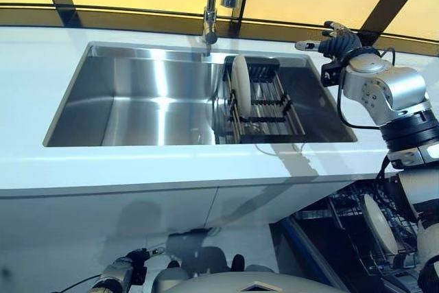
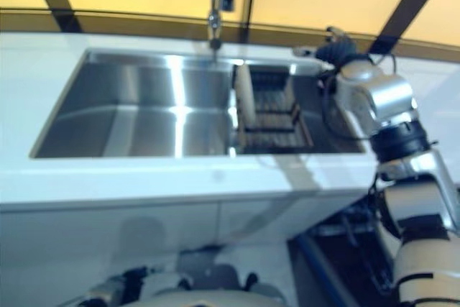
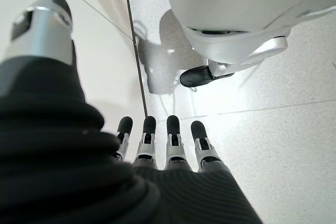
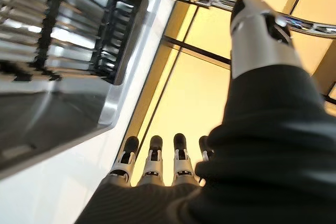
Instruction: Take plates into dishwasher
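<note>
There, plate (image 1: 241, 84) upright in sink rack (image 1: 271, 108), apart from empty, straight-fingered right robot hand (image 1: 335, 42).

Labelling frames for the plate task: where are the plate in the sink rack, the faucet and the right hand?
plate (image 1: 240, 85), left eye view, its white face.
faucet (image 1: 210, 22), left eye view, its spout.
right hand (image 1: 336, 40), left eye view, its dark cover.

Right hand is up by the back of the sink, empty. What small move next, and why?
Probably bring the right hand left and down toward the plate standing upright in the rack in the sink. The hand is open and holds nothing, while another plate already sits in the dishwasher.
</note>
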